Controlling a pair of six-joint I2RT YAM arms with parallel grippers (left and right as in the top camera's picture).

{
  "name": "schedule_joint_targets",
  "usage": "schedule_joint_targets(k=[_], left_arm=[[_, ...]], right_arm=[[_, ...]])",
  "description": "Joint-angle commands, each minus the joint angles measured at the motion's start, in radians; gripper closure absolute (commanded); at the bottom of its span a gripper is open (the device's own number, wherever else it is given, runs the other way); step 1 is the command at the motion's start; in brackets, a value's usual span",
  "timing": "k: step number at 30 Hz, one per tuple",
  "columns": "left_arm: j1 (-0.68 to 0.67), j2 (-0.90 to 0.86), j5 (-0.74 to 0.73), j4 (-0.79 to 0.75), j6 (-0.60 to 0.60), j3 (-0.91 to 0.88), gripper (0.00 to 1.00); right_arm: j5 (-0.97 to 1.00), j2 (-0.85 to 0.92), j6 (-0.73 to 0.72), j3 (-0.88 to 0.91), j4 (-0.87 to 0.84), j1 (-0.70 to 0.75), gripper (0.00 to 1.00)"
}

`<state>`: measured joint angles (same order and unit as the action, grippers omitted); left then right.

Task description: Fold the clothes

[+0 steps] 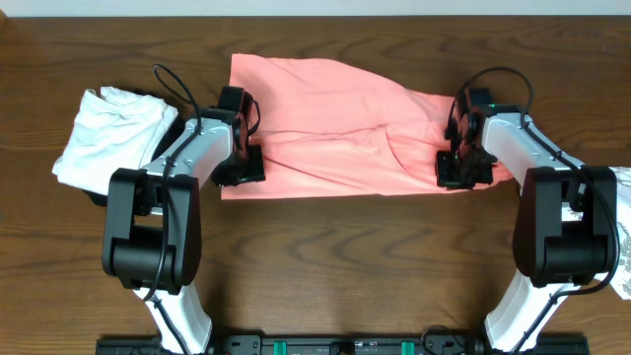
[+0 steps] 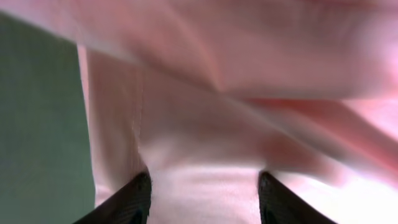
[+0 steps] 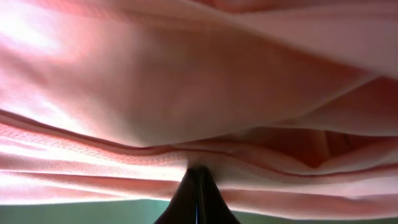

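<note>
Pinching the near hem, my right tool [image 1: 461, 176] is clenched on the clothes [image 1: 335, 128], whose long axis runs left-right across the surface [image 1: 345, 256]; my left tool [image 1: 242, 170] straddles the opposite near corner, jaws apart, and I cannot tell whether it grips.

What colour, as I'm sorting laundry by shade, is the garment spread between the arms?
Plain salmon pink; the garment shows best in the overhead view.

The white cloth [image 1: 623, 237] is cut off at the right edge; the salmon garment [image 2: 249, 93] blurs close up.
</note>
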<state>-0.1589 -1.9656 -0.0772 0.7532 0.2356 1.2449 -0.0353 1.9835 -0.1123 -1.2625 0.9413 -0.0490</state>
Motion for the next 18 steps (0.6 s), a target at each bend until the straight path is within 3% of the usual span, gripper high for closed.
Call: schedule_joint_targets(k=[1, 9, 18], left_arm=[[0.005, -0.056, -0.008, 0.089, 0.005, -0.051, 0.44], [0.005, -0.056, -0.008, 0.253, 0.005, -0.069, 0.44], [0.005, -0.056, -0.008, 0.209, 0.004, -0.122, 0.44]], right_arm=[[-0.008, 0.063, -0.034, 0.084, 0.033, 0.007, 0.99], [-0.026, 0.063, -0.052, 0.192, 0.028, 0.007, 0.99], [-0.079, 0.063, -0.052, 0.242, 0.020, 0.007, 0.99]])
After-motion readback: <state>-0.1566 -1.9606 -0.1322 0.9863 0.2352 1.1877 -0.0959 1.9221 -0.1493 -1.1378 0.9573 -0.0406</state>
